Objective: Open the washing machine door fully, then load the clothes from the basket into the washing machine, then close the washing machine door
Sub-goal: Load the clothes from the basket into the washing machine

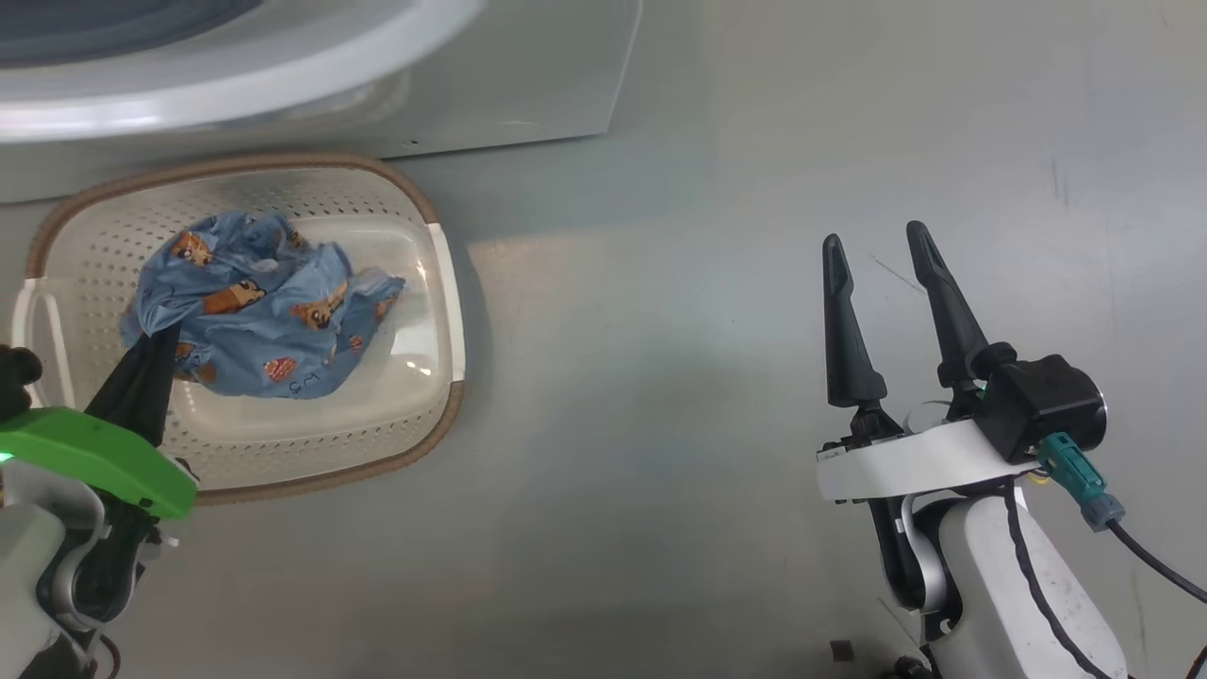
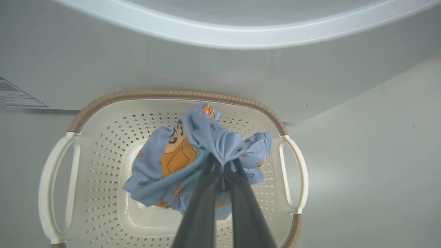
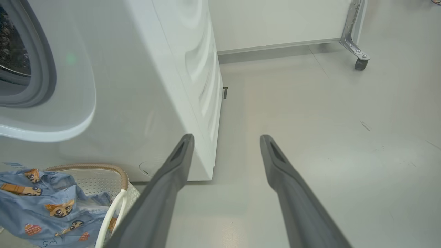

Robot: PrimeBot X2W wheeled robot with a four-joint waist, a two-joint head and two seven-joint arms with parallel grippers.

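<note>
Closest in, the left gripper (image 2: 222,162) has its two dark fingers pinched tight together on a bunched fold of the clothes (image 2: 162,165), the light blue cloth with orange-brown cartoon figures. The rest of the cloth hangs from the pinch or lies in the middle of the basket (image 2: 172,93); I cannot tell how much of it is clear of the basket's bottom. Off to the other side, the right gripper (image 1: 877,240) hangs over bare floor (image 1: 660,396) with its fingers spread wide and nothing between them, well apart from the basket. Just beyond the basket stands the washing machine (image 3: 155,86), the basket's brown rim close against its front. In the right wrist view the grey gasket (image 3: 46,72) and a sliver of dark drum lie uncovered, so the door looks to be out of the way already. I judge the loading step to be in hand, with the cloth gripped and the carry not yet made. The next move calls for lifting the bundle high enough that its loose tail clears the basket rim, then swinging it up and forward into the drum opening before the fingers let go.
</note>
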